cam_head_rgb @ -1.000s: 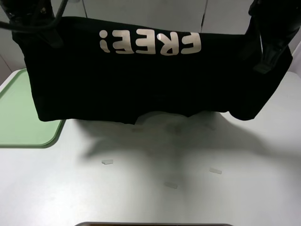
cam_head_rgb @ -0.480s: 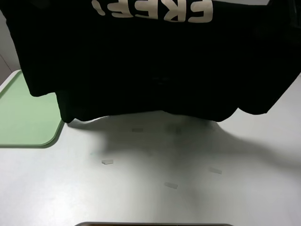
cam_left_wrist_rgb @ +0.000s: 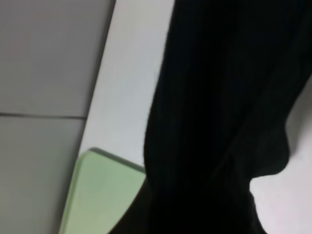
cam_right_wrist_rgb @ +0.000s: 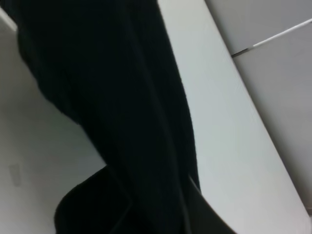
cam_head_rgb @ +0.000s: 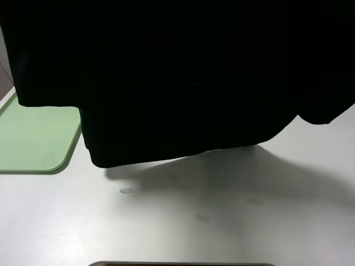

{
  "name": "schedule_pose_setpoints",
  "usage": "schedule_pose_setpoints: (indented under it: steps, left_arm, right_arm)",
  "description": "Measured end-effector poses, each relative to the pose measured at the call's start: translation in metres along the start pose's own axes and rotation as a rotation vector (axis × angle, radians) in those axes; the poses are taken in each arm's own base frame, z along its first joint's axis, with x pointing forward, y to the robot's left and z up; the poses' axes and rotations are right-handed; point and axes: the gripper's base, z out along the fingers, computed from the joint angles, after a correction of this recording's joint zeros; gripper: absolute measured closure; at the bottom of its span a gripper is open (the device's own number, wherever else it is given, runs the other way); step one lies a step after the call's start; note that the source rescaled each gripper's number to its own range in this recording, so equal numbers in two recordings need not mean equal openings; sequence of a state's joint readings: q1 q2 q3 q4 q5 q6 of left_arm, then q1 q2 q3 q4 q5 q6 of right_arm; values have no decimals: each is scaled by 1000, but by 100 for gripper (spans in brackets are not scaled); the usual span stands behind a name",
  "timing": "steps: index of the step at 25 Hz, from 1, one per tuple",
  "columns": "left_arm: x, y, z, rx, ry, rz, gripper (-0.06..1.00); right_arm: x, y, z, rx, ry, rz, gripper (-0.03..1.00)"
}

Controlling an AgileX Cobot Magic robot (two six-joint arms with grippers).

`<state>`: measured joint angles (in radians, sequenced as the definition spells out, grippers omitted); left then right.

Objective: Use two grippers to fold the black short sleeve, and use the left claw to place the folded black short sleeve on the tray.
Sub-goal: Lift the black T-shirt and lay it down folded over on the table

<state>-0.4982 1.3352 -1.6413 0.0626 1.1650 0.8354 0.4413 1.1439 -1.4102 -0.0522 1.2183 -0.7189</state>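
Since the earlier frame the large black cotton T-shirt (cam_head_rgb: 183, 83) has swung nearer the high camera — its pale lettering has left the top of the frame, and cloth now fills the upper two thirds. Folding looks about midway: the shirt hangs above the white table (cam_head_rgb: 222, 221), not yet on the pale mint-green plastic tray (cam_head_rgb: 33, 138) at the left edge. Both grippers are out of the high camera's view, above the frame — closed, probably pinching the shirt's upper edge.
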Motion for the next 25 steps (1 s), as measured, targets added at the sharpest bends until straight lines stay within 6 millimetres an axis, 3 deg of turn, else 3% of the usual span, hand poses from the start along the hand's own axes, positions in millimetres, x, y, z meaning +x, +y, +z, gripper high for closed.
schedule_pose_setpoints:
  steps: [12, 20, 25]
  left_arm:
    - [4, -15, -41, -72, -79, -3, 94]
    - [12, -25, -71, -108, -153, -60, 94]
    - [20, -34, -83, -115, -180, -81, 94]
  right_arm:
    - [17, 16, -61, 85, -161, 66, 97]
    - [24, 27, -85, 91, -252, 114, 97]
    - [32, 39, -89, 64, -292, 134, 97]
